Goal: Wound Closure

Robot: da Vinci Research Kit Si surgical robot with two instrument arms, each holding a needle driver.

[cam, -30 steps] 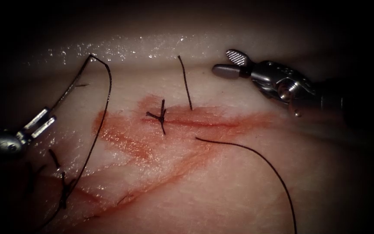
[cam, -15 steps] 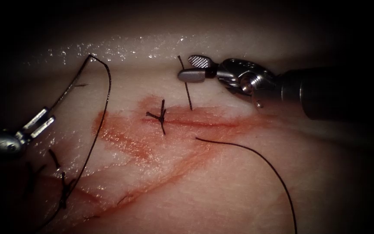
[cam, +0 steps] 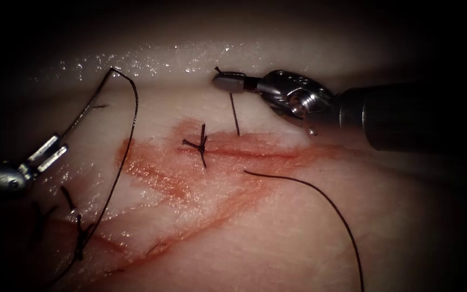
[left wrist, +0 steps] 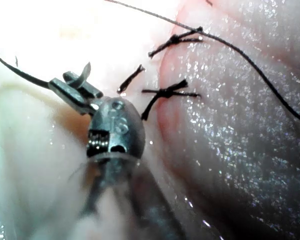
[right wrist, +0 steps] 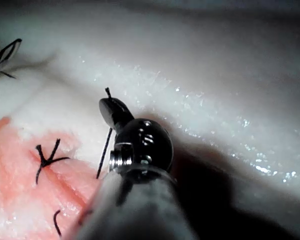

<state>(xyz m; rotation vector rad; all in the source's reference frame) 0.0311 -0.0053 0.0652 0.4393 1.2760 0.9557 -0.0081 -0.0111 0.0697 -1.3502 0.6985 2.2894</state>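
We see the right tool point(cam: 228, 82) above the cut point(cam: 255, 153), its jaws closed on the upper end of a short upright strand of thread point(cam: 234, 113) whose lower end meets the tissue point(cam: 277, 227) at the cut; half a second ago those jaws stood apart around that strand. In the right wrist view the same tool point(right wrist: 111, 111) pinches the strand point(right wrist: 104, 152), a small tip poking out past the jaws. The left tool point(cam: 49, 153) sits well left of the cut, clamped on a curved needle, whose long thread point(cam: 128, 130) arches above it and runs down past it. In the left wrist view its jaws point(left wrist: 75, 90) look nearly shut on that needle, though we cannot be sure. A tied knot point(cam: 200, 144) sits on the cut's left end.
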